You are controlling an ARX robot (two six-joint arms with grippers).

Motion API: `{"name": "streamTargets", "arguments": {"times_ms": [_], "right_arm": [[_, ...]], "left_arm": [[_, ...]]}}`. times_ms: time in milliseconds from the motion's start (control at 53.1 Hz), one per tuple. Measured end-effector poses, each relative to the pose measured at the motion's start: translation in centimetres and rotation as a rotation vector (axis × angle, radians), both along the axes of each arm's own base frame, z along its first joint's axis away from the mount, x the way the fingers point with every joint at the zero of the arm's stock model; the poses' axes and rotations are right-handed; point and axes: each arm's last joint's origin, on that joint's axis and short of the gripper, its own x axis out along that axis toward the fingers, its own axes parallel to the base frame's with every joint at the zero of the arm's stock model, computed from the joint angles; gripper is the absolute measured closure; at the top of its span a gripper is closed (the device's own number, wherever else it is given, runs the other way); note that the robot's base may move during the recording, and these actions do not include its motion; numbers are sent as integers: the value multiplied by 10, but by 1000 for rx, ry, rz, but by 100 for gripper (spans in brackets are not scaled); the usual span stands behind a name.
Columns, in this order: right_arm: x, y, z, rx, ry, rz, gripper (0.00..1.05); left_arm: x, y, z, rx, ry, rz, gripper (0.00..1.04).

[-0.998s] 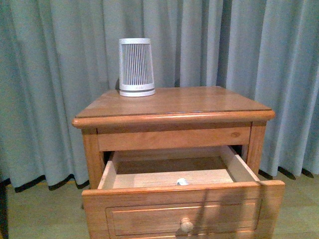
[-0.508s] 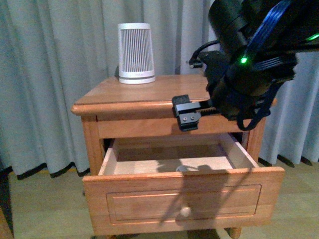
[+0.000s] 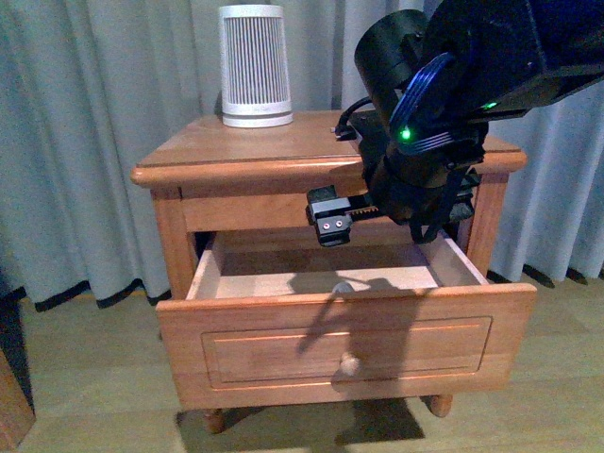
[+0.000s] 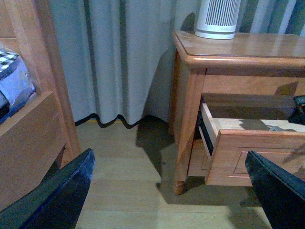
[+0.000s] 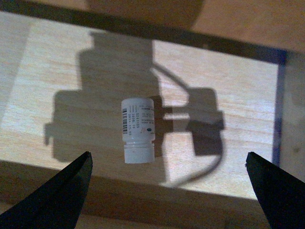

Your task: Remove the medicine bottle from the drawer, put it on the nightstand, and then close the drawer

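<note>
Drawer (image 3: 349,335) of the nightstand (image 3: 283,151) stands open in the front view. The right arm (image 3: 425,113), absent at first, now hangs over it, so the reach for the medicine bottle (image 3: 343,286), just behind the drawer front, has evidently begun. A ribbed white device (image 3: 253,66) stands at the rear of the top surface.

Left wrist view: the left hand (image 4: 169,157) waits beside the nightstand, fingers wide apart, holding nothing.

Right wrist view: the right hand (image 5: 167,164), fingers spread and empty, is above the medicine bottle (image 5: 138,131). The bottle appears to lie on its side on the drawer floor, untouched. Descent and closing remain.
</note>
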Motion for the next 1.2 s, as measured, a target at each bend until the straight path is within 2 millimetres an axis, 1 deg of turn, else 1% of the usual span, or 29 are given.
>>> {"name": "streamTargets", "arguments": {"times_ms": [38,132,245,508,791,847,904,960,998,1092,1130,1205], "right_arm": [[2,1,-9,-1,10,2,7],[6,2,-20,3,18,0,7],[11,3,-28,14,8,4,7],[25,8,-39,42,-26,35,7],[29,11,-62,49,-14,47,8],[28,11,-65,48,-7,44,16],[28,10,-67,54,-2,37,26],[27,10,-68,58,1,36,33],[27,10,-70,62,2,37,40],[25,10,-72,67,11,37,52],[24,10,-75,71,18,40,59],[22,9,-78,73,24,43,69]], "left_arm": [[0,0,0,0,0,0,7],[0,0,0,0,0,0,7],[0,0,0,0,0,0,7],[0,0,0,0,0,0,7],[0,0,0,0,0,0,7],[0,0,0,0,0,0,7],[0,0,0,0,0,0,7],[0,0,0,0,0,0,7],[0,0,0,0,0,0,7],[0,0,0,0,0,0,7],[0,0,0,0,0,0,7],[0,0,0,0,0,0,7]]}}
